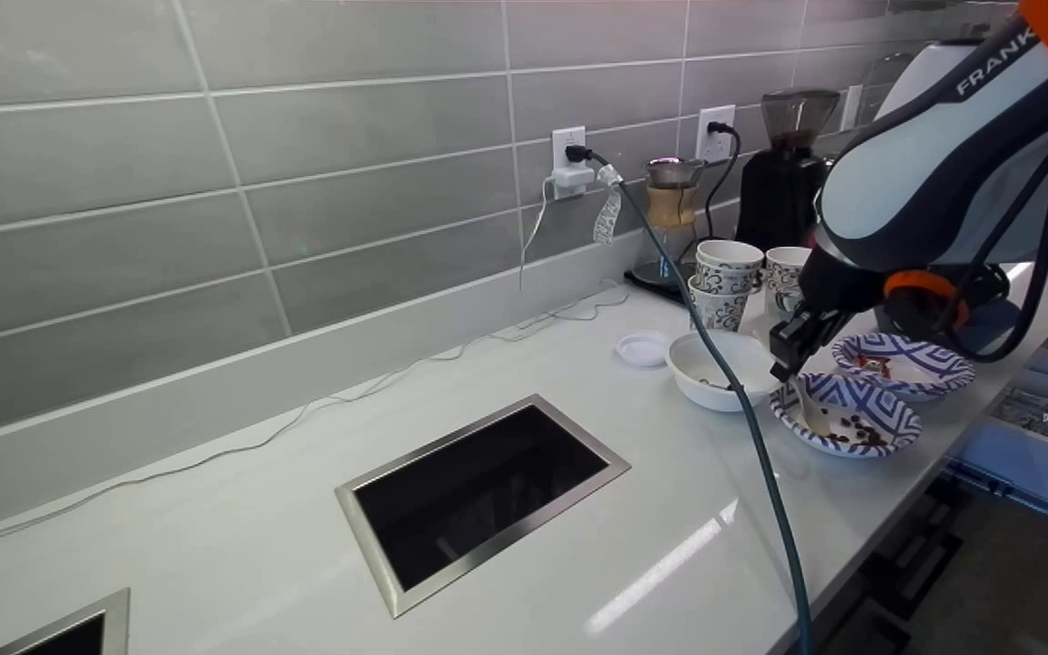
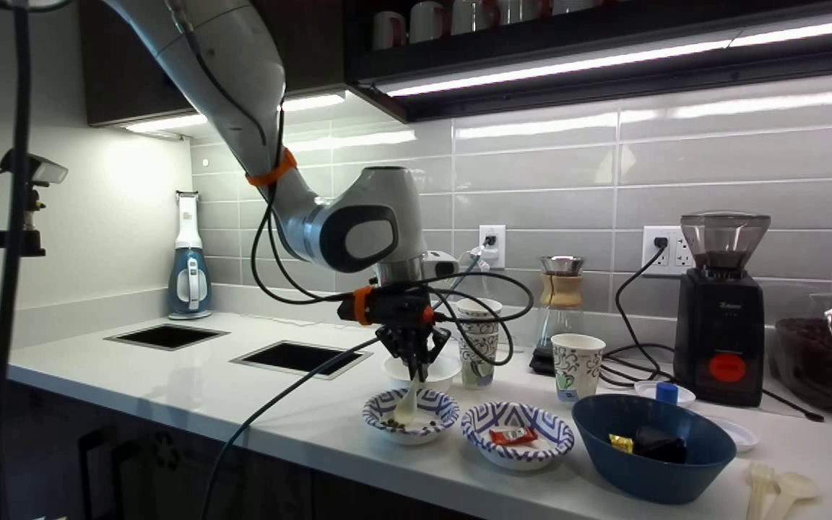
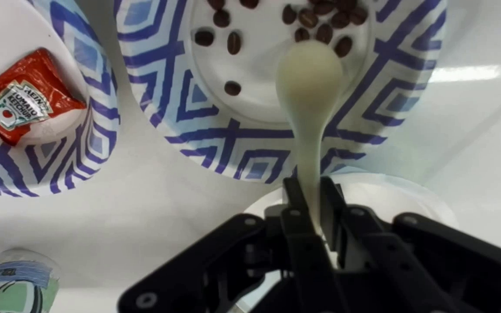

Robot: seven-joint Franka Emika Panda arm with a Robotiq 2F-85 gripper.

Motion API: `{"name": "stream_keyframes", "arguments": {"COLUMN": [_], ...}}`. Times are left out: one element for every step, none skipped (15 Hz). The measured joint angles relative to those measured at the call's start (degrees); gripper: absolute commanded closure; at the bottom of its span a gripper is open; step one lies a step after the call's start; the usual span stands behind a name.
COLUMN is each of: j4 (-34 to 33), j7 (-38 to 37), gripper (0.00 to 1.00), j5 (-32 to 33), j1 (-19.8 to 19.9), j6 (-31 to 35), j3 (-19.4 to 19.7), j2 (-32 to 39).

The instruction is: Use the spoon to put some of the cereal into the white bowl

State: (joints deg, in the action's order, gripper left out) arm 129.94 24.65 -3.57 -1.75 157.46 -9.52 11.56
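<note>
- Gripper (image 3: 313,195): clenched on the spoon (image 3: 309,82), squeezing the handle from 9 and 3 o'clock. In the wrist view the spoon head points to 12.
- Spoon head is inside the patterned bowl (image 3: 255,152), tilted. Can't tell which face is up or whether it touches the base. No load on the face I can see.
- The "cereal" looks like coffee beans (image 3: 307,18): main clump just off the spoon tip, 12 to 1 o'clock; strays at 9 to 10.
- White bowl (image 3: 398,195): 5 o'clock of the patterned bowl in the wrist view, just beside it. Can't tell if rims touch.
- Spoon reads as thin plastic: light, slick, slightly bendy. Pinch could let it twist under load; a hold nearer the neck would be stiffer, but mid-handle should keep the gripper clear of the rim.
- Beans probably light, hard, rolly. I'd trap them against the wall at 1 o'clock, then lift level.
- Patterned bowl reads as paper: likely skids or tips. Go easy on it.
</note>
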Motion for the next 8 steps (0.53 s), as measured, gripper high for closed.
{"name": "stream_keyframes", "arguments": {"j4": [0.3,0.6,0.7,1.0,1.2,1.4,1.6,1.8], "j7": [-0.1,-0.1,-0.2,-0.2,-0.2,-0.3,-0.3,-0.4], "gripper": [0.97,0.97,0.97,0.97,0.97,0.97,0.97,0.97], "j5": [0.1,0.1,0.1,0.1,0.1,0.0,0.0,0.0], "j1": [0.0,0.0,0.0,0.0,0.0,0.0,0.0,0.0], "j6": [0.4,0.9,1.6,2.3,3.0,3.8,4.3,4.5], "j3": [0.0,0.1,0.1,0.1,0.1,0.1,0.1,0.1], "j2": [0.0,0.0,0.0,0.0,0.0,0.0,-0.1,-0.2]}}
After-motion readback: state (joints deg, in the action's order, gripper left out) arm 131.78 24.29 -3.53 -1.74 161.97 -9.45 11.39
